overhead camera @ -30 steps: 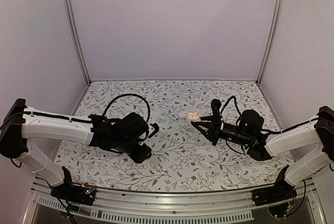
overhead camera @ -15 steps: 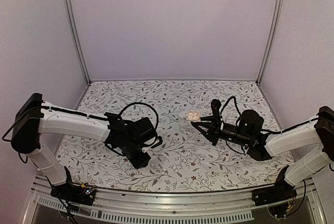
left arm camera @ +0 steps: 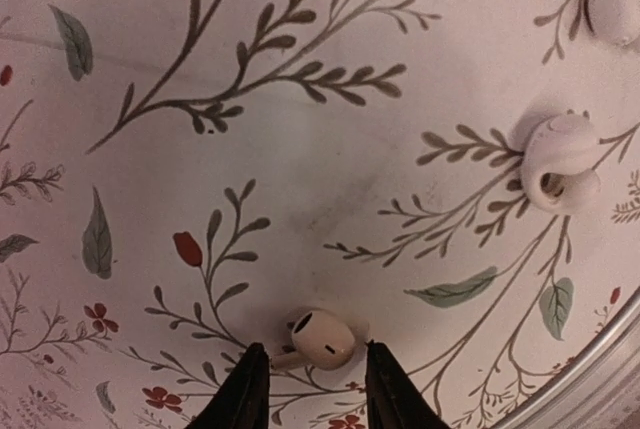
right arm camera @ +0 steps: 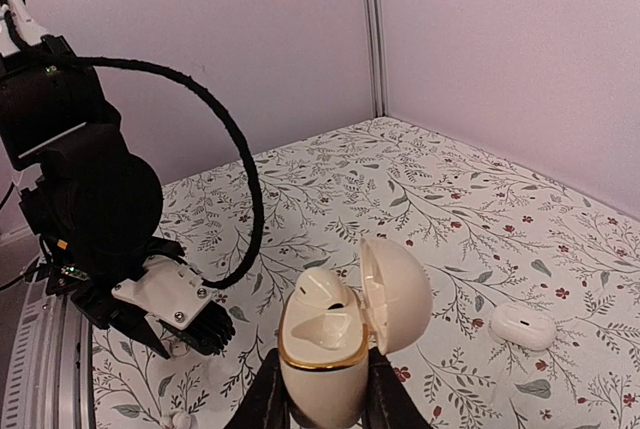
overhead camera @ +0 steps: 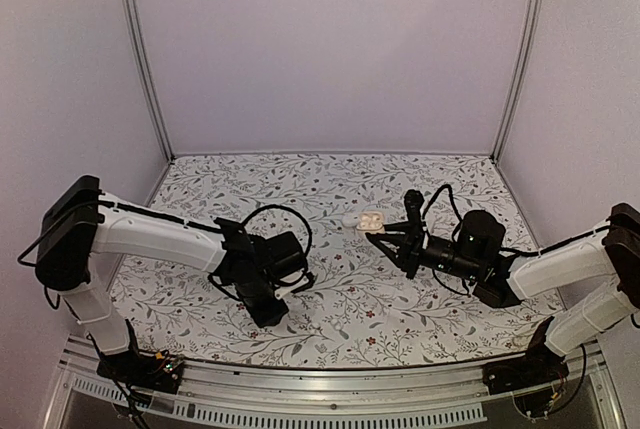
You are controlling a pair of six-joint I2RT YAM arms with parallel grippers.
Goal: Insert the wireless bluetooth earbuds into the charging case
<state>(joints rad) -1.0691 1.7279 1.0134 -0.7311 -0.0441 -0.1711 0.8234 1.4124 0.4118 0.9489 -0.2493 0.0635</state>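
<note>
Left arm and right arm were alike: long links in white shells, joints and wrist housings black; a loose black cable arched over each wrist; left base was black with small coloured specks; left gripper had black, tapered fingers; a white plate with dark screws sat behind them.

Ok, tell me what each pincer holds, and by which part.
Right pincer: the open charging case, by its lower body. Left pincer straddles an earbud on the table; grip cannot be told.
</note>
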